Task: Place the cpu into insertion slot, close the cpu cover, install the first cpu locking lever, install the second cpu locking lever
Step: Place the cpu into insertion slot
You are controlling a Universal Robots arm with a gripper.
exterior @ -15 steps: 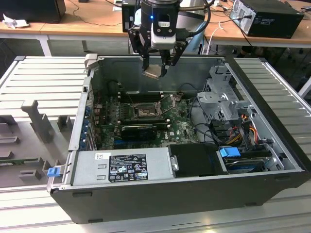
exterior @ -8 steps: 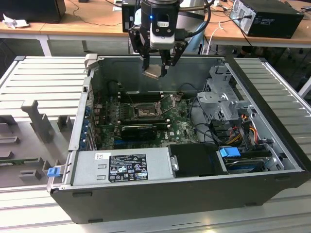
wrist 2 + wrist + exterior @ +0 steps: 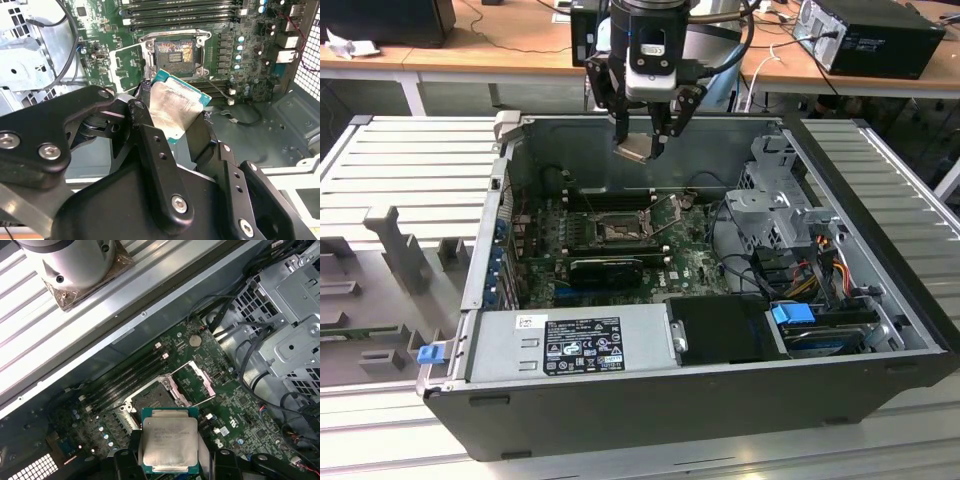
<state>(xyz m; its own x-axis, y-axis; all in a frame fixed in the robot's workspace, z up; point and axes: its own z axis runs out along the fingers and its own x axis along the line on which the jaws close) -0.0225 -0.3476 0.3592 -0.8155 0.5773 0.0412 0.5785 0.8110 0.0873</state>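
Observation:
My gripper (image 3: 642, 147) hangs above the open computer case, shut on the cpu (image 3: 634, 151) by two opposite edges. The cpu (image 3: 174, 106) is a flat square chip with a pale metal face and a green rim, held tilted. In the first wrist view the cpu (image 3: 167, 439) lies just short of the insertion slot (image 3: 150, 400). The insertion slot (image 3: 174, 52) is uncovered, with a dark centre and a silver rim, on the green motherboard (image 3: 695, 262). The cpu cover (image 3: 125, 63) is swung open beside the slot. A thin wire lever (image 3: 216, 88) stands free next to the socket.
A grey power supply (image 3: 570, 345) sits at the case's front. On the exterior view's right are the metal drive cage (image 3: 770, 200) and a bundle of cables (image 3: 820, 265). A black graphics card (image 3: 605, 268) lies in front of the socket, and long memory slots (image 3: 190, 15) run behind it.

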